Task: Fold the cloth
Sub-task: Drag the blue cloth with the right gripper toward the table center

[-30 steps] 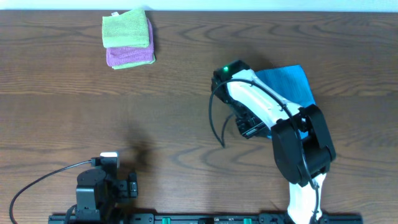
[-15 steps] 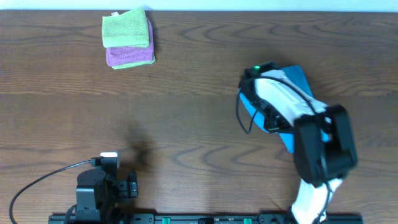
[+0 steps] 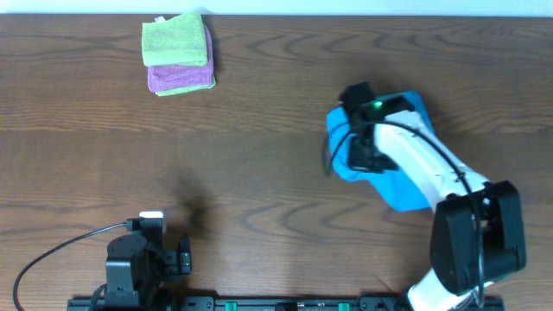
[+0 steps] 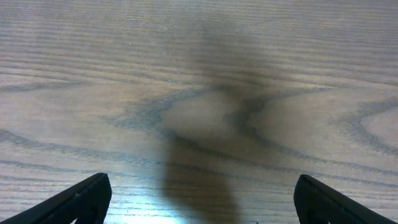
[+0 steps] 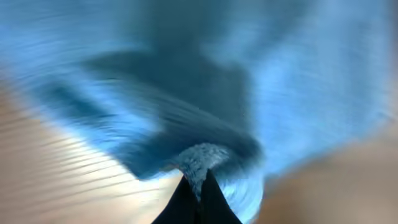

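One blue cloth (image 3: 403, 192) lies on the right side of the wooden table (image 3: 259, 147), partly under the right arm. The right gripper (image 5: 195, 194) is clenched on a bunched edge of it, fingers pressed together. The left gripper (image 4: 202, 208) hangs spread wide over bare wood. Towards the far left sits one stack of folded towels (image 3: 177, 53), green over purple, possibly a third beneath.
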Motion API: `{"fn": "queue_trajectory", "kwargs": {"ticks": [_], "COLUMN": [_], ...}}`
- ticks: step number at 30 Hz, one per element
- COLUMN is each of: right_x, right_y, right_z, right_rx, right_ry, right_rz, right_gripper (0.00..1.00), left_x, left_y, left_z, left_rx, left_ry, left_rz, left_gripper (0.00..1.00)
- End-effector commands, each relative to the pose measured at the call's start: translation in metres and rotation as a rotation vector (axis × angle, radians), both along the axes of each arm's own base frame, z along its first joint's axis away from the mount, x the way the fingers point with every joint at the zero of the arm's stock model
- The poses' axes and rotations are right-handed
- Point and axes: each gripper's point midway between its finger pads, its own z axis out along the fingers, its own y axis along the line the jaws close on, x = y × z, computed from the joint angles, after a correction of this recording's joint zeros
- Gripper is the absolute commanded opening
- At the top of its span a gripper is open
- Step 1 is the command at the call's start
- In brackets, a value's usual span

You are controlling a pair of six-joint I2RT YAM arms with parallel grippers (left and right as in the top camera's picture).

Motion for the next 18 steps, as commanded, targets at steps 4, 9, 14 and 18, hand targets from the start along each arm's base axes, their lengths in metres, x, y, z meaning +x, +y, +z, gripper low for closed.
{"fn": "queue_trajectory", "kwargs": {"ticks": [4,9,14,18], "right_x": [-0.013,-0.038,-0.054,-0.061], "right_y": [0.069,0.1,0.109,0.111], "right_z": [-0.003,-0.004,-0.004,-0.003], "right_rx": [0.13,0.145,0.128,0.12], "right_ry": [0.006,0.05,0.082,0.094], "right_rz": [0.21,0.311,0.363,0.381], "right_gripper": [0.02,0.36,0.99,0.99], "left_x": [-0.001,-0.001,-0.001,-0.001], "left_y": [0.002,0.002,0.002,0.002], "left_z": [-0.002,-0.002,-0.002,-0.002], "left_rx": [0.014,0.014,0.014,0.014], "left_ry": [0.003,0.003,0.003,0.003], "left_rz": [-0.001,-0.001,-0.001,-0.001], "left_gripper": [0.95,0.95,0.95,0.95]}}
